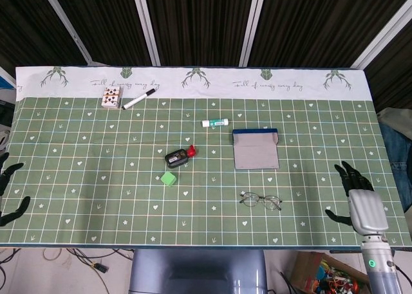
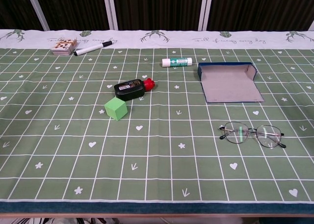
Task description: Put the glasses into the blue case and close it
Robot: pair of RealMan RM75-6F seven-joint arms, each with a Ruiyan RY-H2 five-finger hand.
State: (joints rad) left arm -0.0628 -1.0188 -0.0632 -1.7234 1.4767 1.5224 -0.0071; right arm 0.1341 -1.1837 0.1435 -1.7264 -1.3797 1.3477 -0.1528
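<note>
Glasses (image 1: 261,201): we see them lying flat on the green checked tablecloth (image 1: 96,178), folded, near the front edge and right of centre.
Blue case (image 1: 255,149): we find it open, grey lining up, just behind the glasses and apart from them.
Right hand (image 1: 353,191): ours hovers over the table's right front corner, fingers spread, holding nothing, well right of the glasses.
Left hand (image 1: 9,191): we see only dark spread fingers at the left edge, empty.
Glue stick (image 1: 214,122): behind the case, to its left.
Black bottle with red cap (image 1: 179,156): mid-table, green cube (image 1: 168,178) just in front.
Card deck (image 1: 111,98) and marker (image 1: 139,100): side by side at the far left.
</note>
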